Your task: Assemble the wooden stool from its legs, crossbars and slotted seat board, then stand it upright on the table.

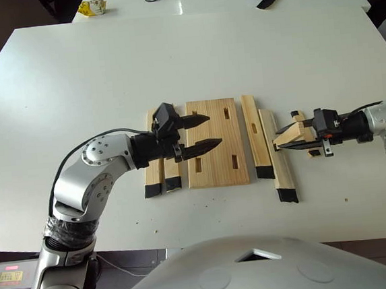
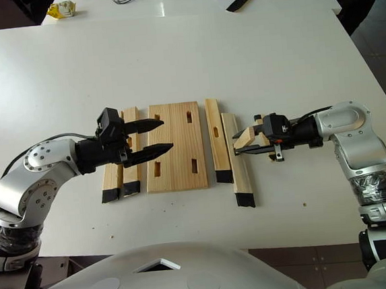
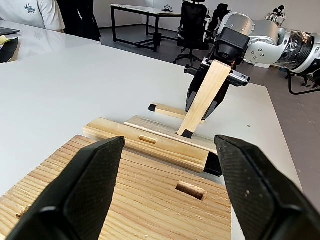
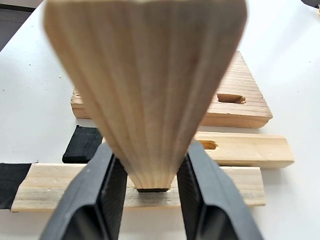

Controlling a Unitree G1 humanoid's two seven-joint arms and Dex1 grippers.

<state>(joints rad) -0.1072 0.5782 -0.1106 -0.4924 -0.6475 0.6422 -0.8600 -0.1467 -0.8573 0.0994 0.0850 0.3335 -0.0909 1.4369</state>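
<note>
Toward the near edge of the white table (image 1: 106,78), about midway between its left and right edges: a pale rectangular wooden seat board (image 1: 212,170) with four small slots, lying flat. Flanked on both long sides by long pale wooden legs (image 1: 252,136) with black-taped ends, two to a side, all parallel to the board, black ends toward the near edge. Close against the board's left side, partly covered by the arm: the left pair (image 1: 153,178). Just beside its right side: the right pair, with the outer leg (image 1: 281,167) set closer to the near edge than the inner one.

Above the left part of the seat board: the left claw (image 1: 210,130), black fingers (image 3: 90,195) spread wide apart, nothing between them.

Out toward the table's right edge, pointing at the right pair: the right claw (image 1: 285,141), fingers (image 4: 95,200) clamped on a short pale wooden crossbar (image 3: 206,95). Held tilted, black-tipped lower end touching the top face of the outer leg. Beneath that claw, flat on the table and apart from the legs: a second short wooden piece (image 3: 170,111) with a black end.
</note>
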